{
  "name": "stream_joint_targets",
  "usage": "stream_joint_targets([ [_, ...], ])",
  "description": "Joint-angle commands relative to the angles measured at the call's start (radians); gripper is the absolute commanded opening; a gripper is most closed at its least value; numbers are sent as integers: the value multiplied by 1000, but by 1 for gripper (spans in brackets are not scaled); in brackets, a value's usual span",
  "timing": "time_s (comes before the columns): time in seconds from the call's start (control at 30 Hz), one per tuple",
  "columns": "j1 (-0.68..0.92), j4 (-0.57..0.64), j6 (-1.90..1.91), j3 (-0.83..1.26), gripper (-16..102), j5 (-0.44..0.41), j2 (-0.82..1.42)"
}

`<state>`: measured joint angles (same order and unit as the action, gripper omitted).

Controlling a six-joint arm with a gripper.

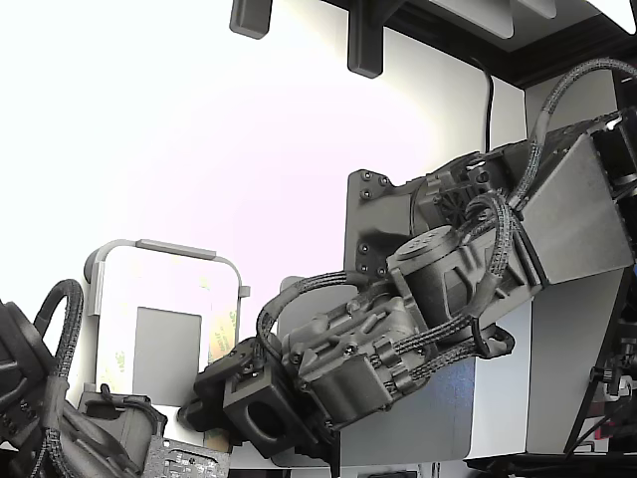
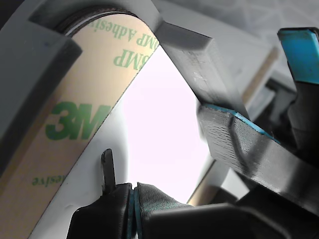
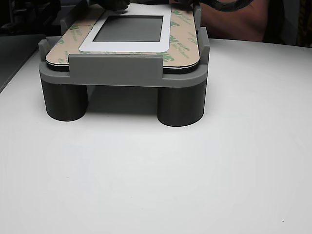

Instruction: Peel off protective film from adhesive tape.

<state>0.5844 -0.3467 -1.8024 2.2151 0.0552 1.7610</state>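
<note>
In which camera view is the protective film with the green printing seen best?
The other view shows it best: the protective film lies flat in the grey fixture, framing a white panel. The wrist view gives only a close, cropped piece with large 3M lettering. In the exterior view a small part shows, pale and washed out.

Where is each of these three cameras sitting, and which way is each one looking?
Exterior view: above the bench, looking down on the arm and its gripper at the grey fixture.
Wrist view: on the wrist, close to the protective film; blue-padded fingertips show.
Other view: low at table level, facing the fixture's front; dark arm parts and a person's bare arm show at the far edge.
All three share the green-printed film.
</note>
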Motion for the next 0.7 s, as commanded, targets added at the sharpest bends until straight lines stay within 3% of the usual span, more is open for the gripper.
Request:
stream_joint_targets([
  [0.0, -6, 5, -2, -18, -9, -2, 15],
  [0.67, -3, -3, 5, -17, -9, 2, 14],
])
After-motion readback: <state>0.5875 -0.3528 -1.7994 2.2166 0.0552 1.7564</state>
